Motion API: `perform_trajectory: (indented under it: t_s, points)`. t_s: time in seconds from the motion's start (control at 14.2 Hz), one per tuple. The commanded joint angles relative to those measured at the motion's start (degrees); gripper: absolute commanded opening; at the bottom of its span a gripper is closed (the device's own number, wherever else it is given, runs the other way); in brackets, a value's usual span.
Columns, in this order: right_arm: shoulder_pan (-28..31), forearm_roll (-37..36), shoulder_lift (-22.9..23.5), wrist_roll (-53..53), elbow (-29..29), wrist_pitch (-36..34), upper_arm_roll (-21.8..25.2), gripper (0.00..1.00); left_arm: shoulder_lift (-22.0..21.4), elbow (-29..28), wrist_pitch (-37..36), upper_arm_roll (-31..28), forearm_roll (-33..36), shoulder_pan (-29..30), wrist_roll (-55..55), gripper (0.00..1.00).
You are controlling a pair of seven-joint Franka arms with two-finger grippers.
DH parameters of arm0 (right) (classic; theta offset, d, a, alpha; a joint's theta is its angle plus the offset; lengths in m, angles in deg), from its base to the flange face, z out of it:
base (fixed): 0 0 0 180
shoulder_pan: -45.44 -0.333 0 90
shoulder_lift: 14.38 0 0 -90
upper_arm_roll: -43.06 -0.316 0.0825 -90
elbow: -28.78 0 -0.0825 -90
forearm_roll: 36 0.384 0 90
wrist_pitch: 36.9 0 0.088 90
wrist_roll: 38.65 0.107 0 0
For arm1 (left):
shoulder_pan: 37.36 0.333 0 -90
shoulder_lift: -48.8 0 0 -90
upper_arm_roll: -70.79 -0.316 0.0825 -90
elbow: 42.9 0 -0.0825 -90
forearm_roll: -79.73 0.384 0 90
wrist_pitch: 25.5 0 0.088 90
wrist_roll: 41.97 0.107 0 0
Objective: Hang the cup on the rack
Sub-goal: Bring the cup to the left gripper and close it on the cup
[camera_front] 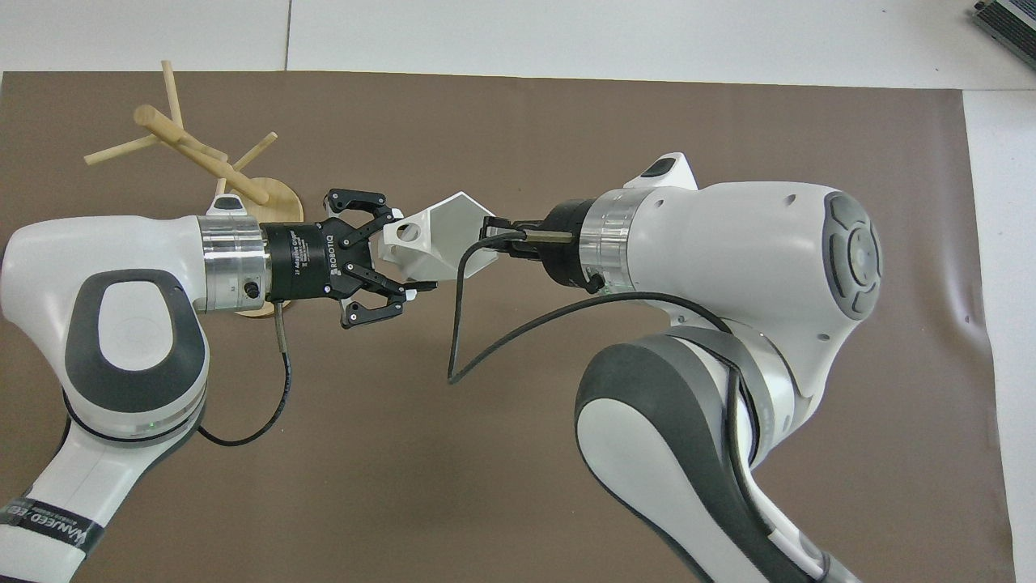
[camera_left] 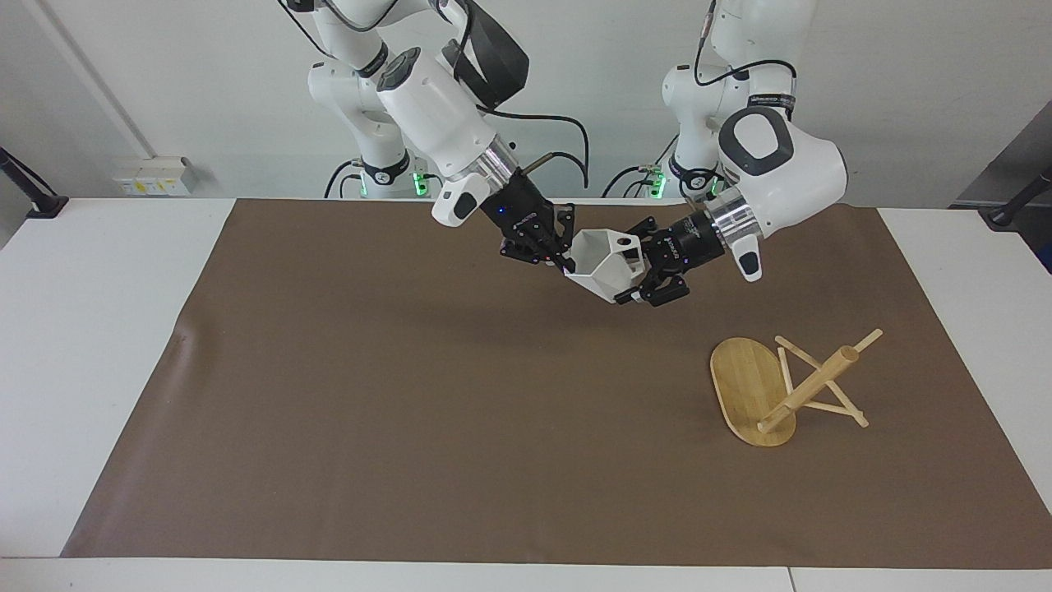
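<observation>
In the facing view, the small white faceted cup with a hexagonal rim (camera_left: 604, 265) hangs in the air over the brown mat (camera_left: 370, 395) on the desk, tilted, mouth upward. The right end effector (camera_left: 565, 265) is closed on its rim wall. The left end effector (camera_left: 640, 273) has its fingers clamped around the handle side. The light bamboo rack with oval base and crossing pegs (camera_left: 752, 386) stands upright toward the left arm's end.

In the overhead view, the cup (camera_front: 441, 243) sits between both end effectors, its blocky handle facing the left end effector (camera_front: 396, 255). It looks light, rigid and breakable, with smooth angled faces likely to slip; flat opposing facets or the handle seem the safest hold.
</observation>
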Motion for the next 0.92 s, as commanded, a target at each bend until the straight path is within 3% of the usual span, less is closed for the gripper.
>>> perform_trajectory:
  t_s: [0.0, 0.28, 0.49, 0.63, 0.71, 0.85]
  points:
    - [0.3, 1.4, 0.3, 0.5, 0.1, 1.2, -0.6, 0.11, -0.2, 0.3, -0.8, -0.1, -1.4, -1.2, 2.4, 0.0]
    - [0.3, 1.4, 0.2, 0.3, 0.1, 0.7, -0.6, 0.37, -0.2, 0.2, -0.6, -0.1, -1.4, -1.2, 2.2, 0.0]
    - [0.4, 1.3, 0.2, -0.1, 0.1, 0.5, -0.6, 0.62, -0.2, 0.2, -0.6, -0.1, -1.4, -1.2, 2.2, 0.0]
    - [0.4, 1.2, 0.2, -0.4, 0.0, 0.5, -0.6, 0.68, -0.3, -0.1, -0.7, -0.2, -1.4, -1.2, 2.2, 0.0]
    - [0.4, 1.2, 0.2, -0.9, 0.0, 0.5, -0.5, 0.76, -0.4, -0.4, -0.8, -0.2, -1.3, -1.2, 2.3, 0.0]
    - [0.4, 1.1, 0.2, -1.4, 0.0, 0.4, -0.5, 0.77, -0.4, -0.5, -1.2, -0.3, -1.1, -1.2, 2.2, 0.0]
